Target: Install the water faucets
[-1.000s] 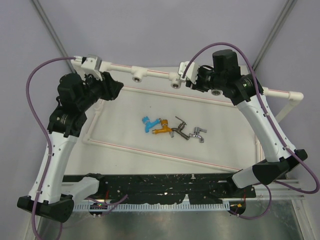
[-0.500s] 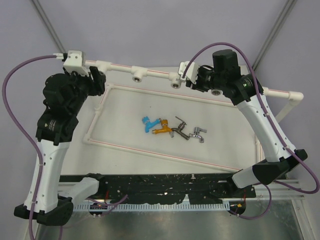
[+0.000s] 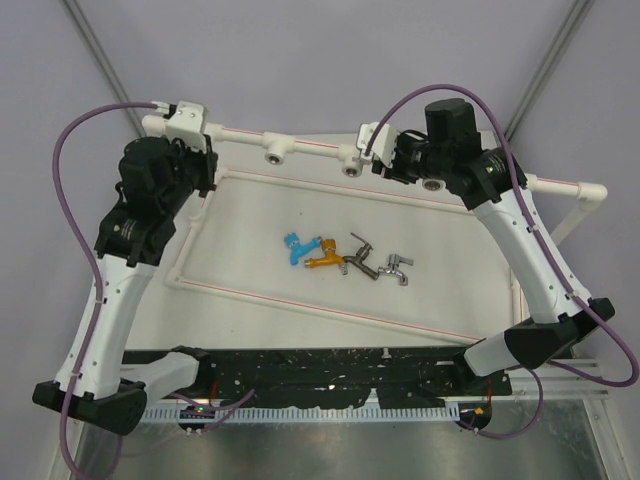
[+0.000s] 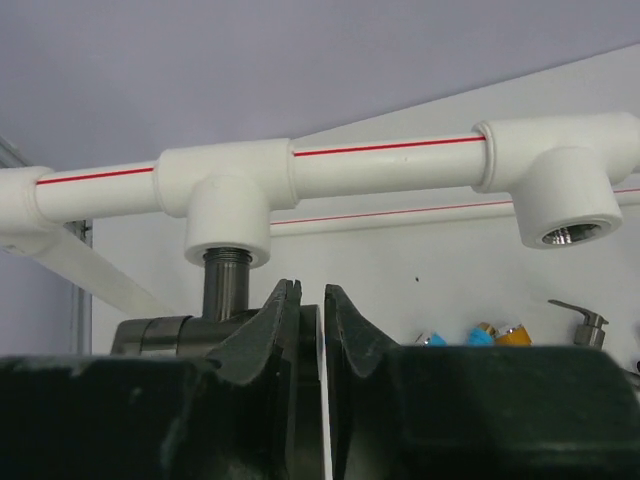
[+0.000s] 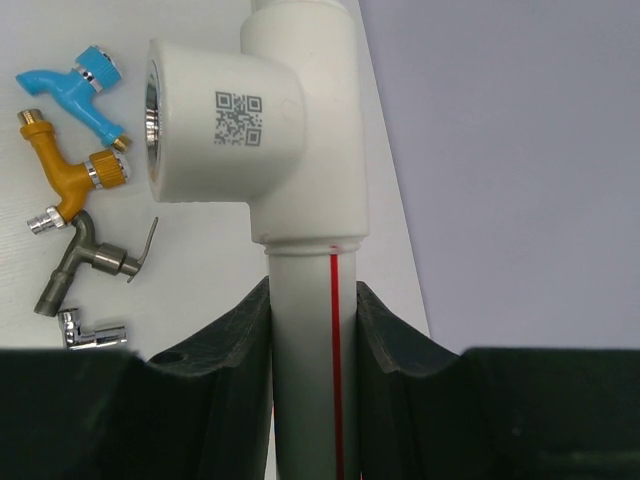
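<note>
Two fingers of right pincer clamp white pipe.

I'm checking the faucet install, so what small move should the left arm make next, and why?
Probably rotate the left end effector to screw the dark-grey faucet deeper: its threaded stem sits in the tee socket with threads exposed below the rim, while the right end effector clamps the white pipe.
</note>
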